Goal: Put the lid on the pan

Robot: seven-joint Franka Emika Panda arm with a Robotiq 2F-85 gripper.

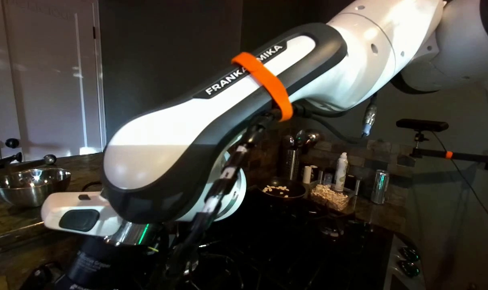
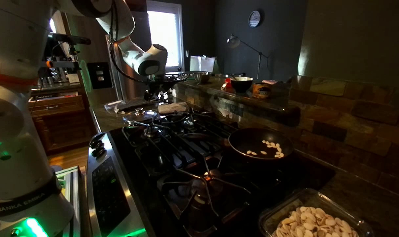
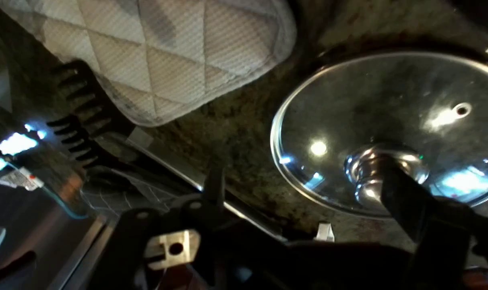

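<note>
The glass lid with a steel rim and knob (image 3: 340, 100) lies on the counter beyond the stove; it also shows in an exterior view (image 2: 145, 115). My gripper (image 3: 304, 179) is open with its fingers wide apart and nothing between them. In the wrist view the right finger overlaps the knob; I cannot tell whether it touches. In an exterior view the gripper (image 2: 158, 95) hangs above the counter near the lid. The dark pan (image 2: 240, 143) sits on a back part of the stove with several pale seeds in it; it also shows in an exterior view (image 1: 286, 194).
A quilted oven mitt (image 3: 167, 56) and black toothed utensils (image 3: 91, 108) lie beside the lid. Stove grates (image 2: 183, 158) spread between lid and pan. A raised ledge (image 2: 216, 87) holds bowls and a can (image 2: 261, 90). A clear seed tub (image 2: 268, 214) stands near the pan.
</note>
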